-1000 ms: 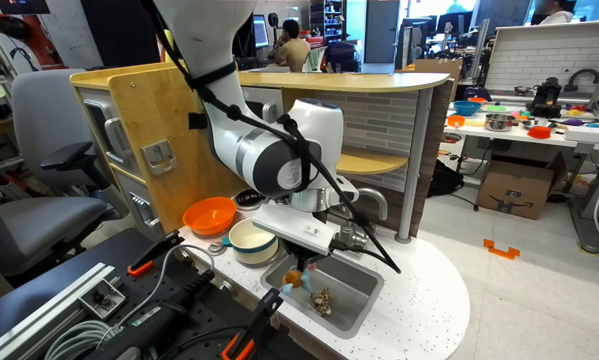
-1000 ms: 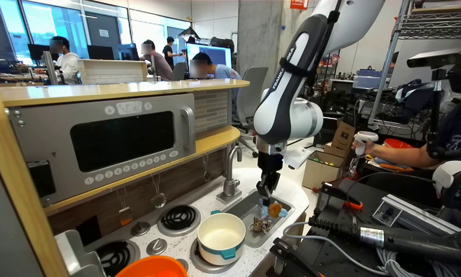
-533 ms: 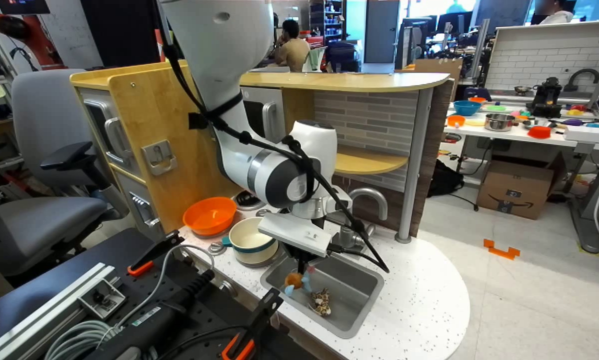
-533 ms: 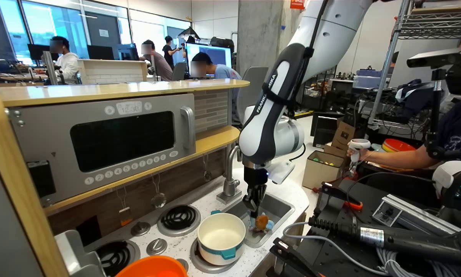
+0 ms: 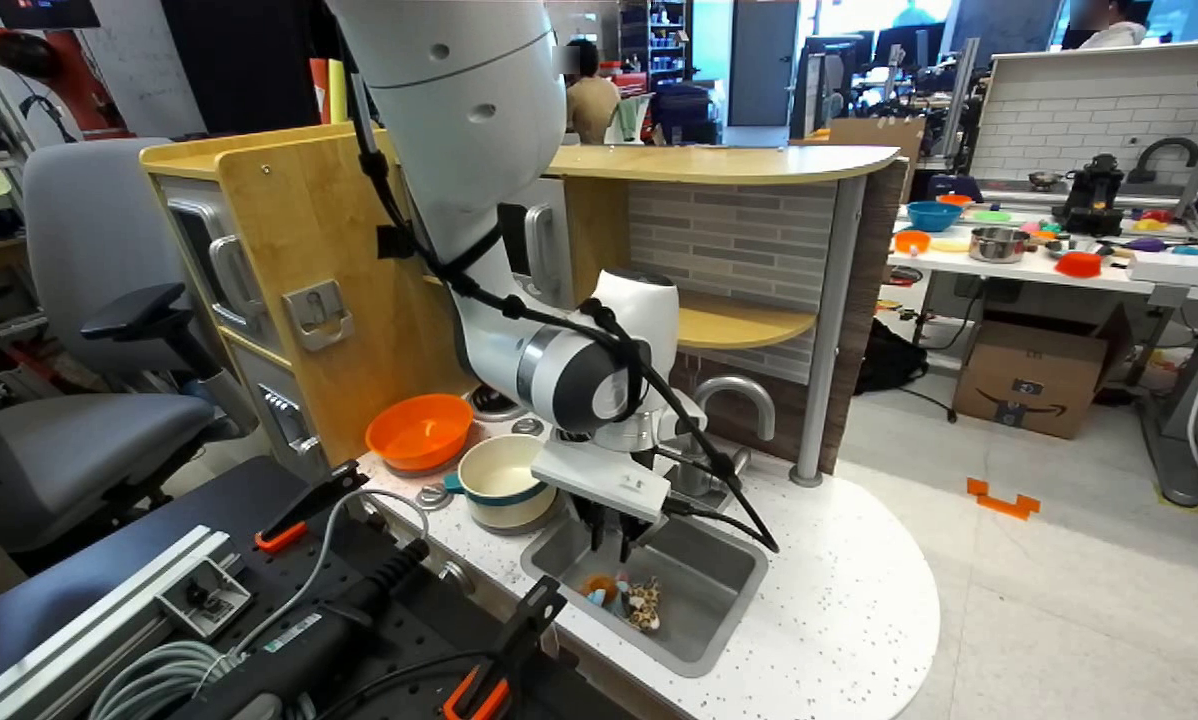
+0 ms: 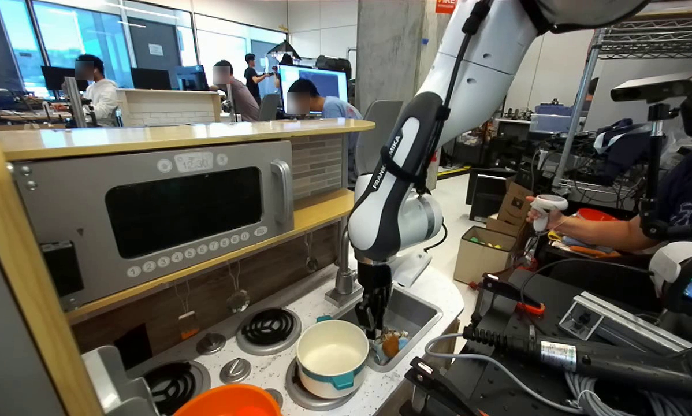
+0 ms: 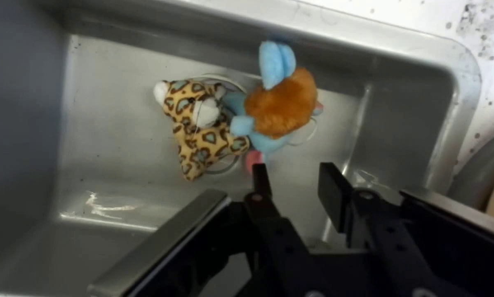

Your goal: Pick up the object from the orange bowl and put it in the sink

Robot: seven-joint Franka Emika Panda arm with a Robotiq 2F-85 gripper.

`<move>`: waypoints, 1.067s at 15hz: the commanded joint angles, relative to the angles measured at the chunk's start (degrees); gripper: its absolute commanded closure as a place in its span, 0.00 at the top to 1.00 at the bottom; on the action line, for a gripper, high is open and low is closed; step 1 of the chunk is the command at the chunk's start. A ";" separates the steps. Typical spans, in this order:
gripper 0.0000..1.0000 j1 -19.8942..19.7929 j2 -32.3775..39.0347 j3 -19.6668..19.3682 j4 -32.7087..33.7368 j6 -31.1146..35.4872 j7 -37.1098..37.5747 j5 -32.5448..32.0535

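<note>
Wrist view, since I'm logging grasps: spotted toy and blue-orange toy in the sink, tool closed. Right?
Not closed: the tool is open, its jaws apart in the wrist view; the spotted toy and blue-orange toy are in the sink.

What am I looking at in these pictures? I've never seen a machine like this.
The big white machine is a robot arm, steered remotely by a person. At its end is a gripper, a sort of pincer hand. Two pictures are taken from different spots outside it; the close-up is taken from its wrist, looking into a sink. Inside lie a leopard-spotted plush toy and a blue plush toy with orange fur, close together. On the counter beside the sink stand a cream pot and, farther off, an orange bowl. The gripper is open and holds nothing.
</note>
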 commanded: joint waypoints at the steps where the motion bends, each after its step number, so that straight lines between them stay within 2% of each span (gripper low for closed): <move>1: 0.70 0.17 -2.18 0.32 -1.01 -0.20 0.31 -1.98; 5: 0.99 -1.55 -9.13 1.59 -8.79 -0.14 -1.13 -2.28; 10: 1.00 -2.39 -19.49 1.42 -20.44 -0.32 -1.53 -2.02; 16: 1.00 -3.33 -34.81 3.94 -33.79 0.40 -3.38 -0.26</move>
